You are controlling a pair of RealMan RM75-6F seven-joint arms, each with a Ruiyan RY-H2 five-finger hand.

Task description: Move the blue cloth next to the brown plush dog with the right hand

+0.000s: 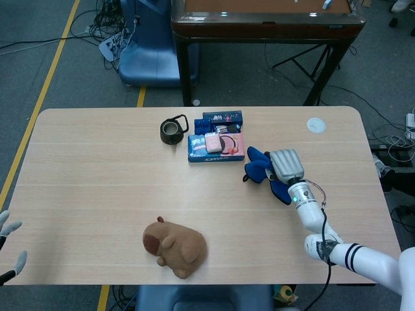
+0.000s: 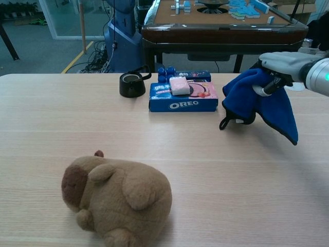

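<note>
The brown plush dog (image 1: 174,246) lies near the table's front edge, shown large in the chest view (image 2: 115,198). My right hand (image 1: 286,165) grips the blue cloth (image 1: 259,170) right of the Oreo box, far from the dog. In the chest view the hand (image 2: 285,64) holds the cloth (image 2: 257,98) up off the table, its folds hanging down with a black tag dangling. My left hand (image 1: 10,243) shows only at the lower left edge of the head view, off the table, fingers apart and holding nothing.
A blue Oreo box (image 1: 216,148) with a pink packet on it sits at the back centre, beside a black mug. A white disc (image 1: 316,125) lies at the back right. Bare wooden table (image 1: 97,175) spreads between the dog and the box.
</note>
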